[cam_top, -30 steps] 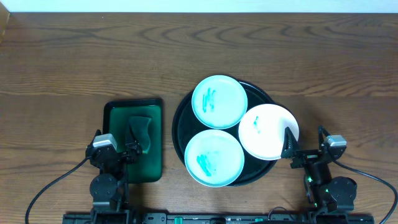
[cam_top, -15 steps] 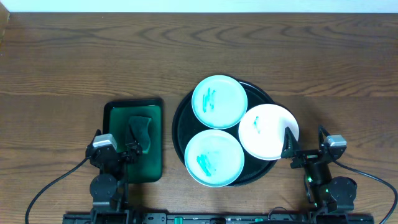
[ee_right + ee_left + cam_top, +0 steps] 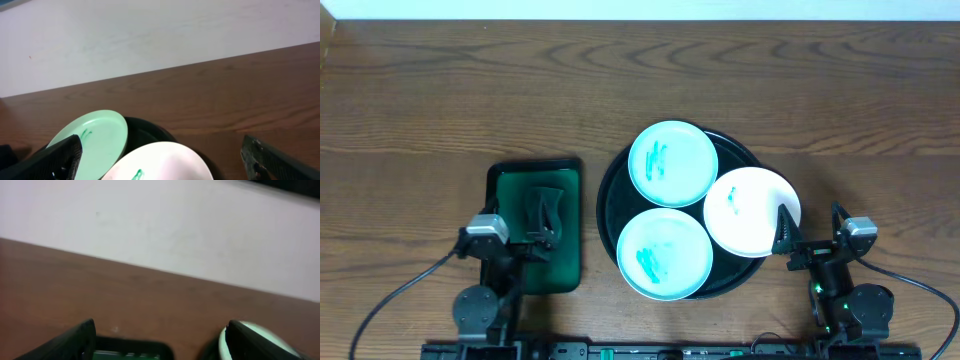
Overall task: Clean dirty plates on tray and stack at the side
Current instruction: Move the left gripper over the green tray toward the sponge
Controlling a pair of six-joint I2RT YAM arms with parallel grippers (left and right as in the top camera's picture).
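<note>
The black tray [image 3: 608, 200] sat near the front edge of the table, a bit right of the middle. Three plates lay on it, all with green marks: the back green plate [image 3: 672, 163], the front green plate [image 3: 664, 254] and the white plate [image 3: 752, 211], which stuck out over the tray's right rim. The left gripper [image 3: 160, 345] was above a small green tray [image 3: 510, 185] and its fingers were wide apart. The right gripper [image 3: 160, 165] was at the white plate's right edge, also spread wide and holding nothing.

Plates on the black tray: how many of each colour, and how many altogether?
Mint-green plates: 2
White plate: 1
Total: 3 plates, all on the black tray
</note>
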